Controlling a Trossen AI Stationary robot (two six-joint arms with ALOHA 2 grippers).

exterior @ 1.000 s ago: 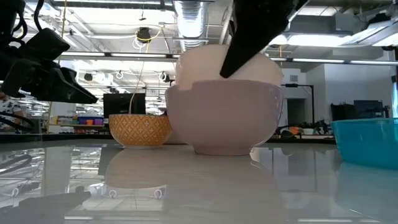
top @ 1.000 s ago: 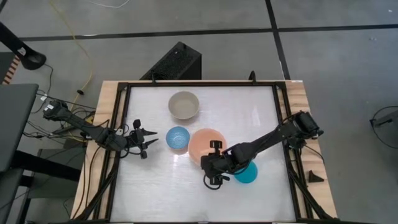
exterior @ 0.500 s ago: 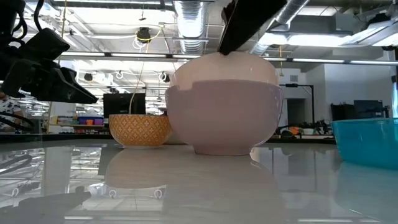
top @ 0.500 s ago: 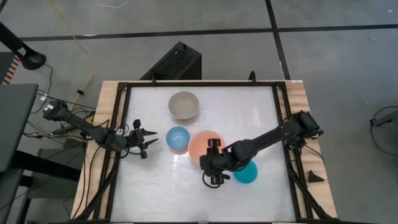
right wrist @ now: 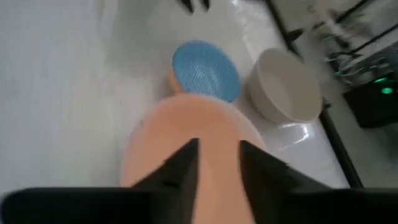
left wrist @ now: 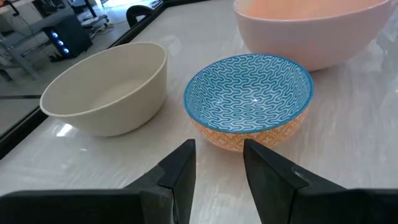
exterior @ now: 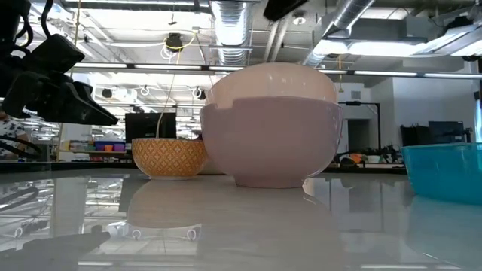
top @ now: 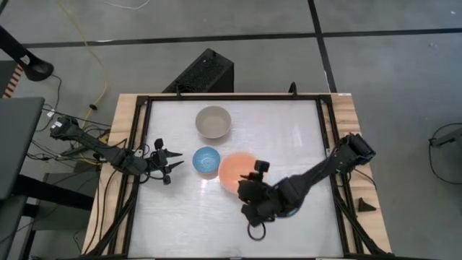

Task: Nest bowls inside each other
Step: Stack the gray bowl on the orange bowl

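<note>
The salmon-orange bowl (top: 235,172) stands on its base at mid-table. Left of it is the small blue-patterned bowl (top: 206,160), and the grey-beige bowl (top: 214,121) stands farther back. The teal bowl (exterior: 444,170) shows at the right in the low view; my right arm covers it in the high view. My right gripper (right wrist: 217,163) hovers open above the salmon-orange bowl (right wrist: 186,143), touching nothing. My left gripper (left wrist: 219,163) waits open at the table's left, pointing at the blue-patterned bowl (left wrist: 252,99).
A black frame (top: 144,144) runs round the white tabletop. There is bare table along the near edge and at the far right. The low view looks past the bowls into a workshop with shelves.
My right gripper has risen from the salmon-orange bowl's rim, almost out of the top of the low view. It has tipped and drawn toward the near edge. The arm now lies over the teal bowl. The bowls stay where they were.
</note>
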